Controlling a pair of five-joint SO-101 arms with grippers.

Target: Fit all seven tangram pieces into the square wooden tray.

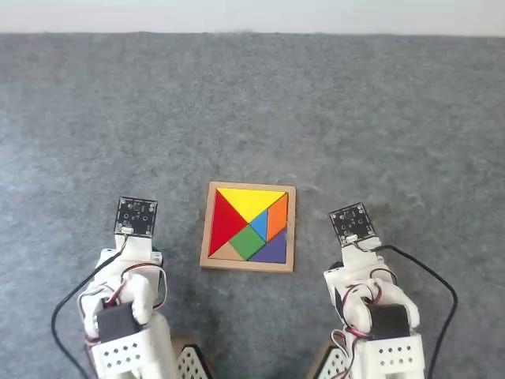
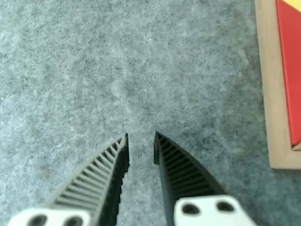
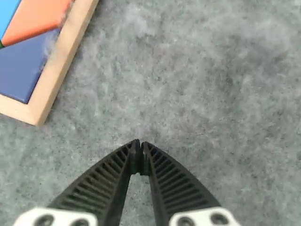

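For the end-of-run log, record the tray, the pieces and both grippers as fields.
tray: square wooden tray on grey felt table, between the arms
pieces: seven flat coloured tangram pieces, all seated inside the tray
left gripper: slightly open, empty, over felt beside tray
right gripper: shut, empty, over felt beside tray

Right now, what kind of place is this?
Probably a robot practice bench: a grey felt-like cover over the table, the left gripper and right gripper low over it, and a square wooden tray of tangram pieces set between the two arms.
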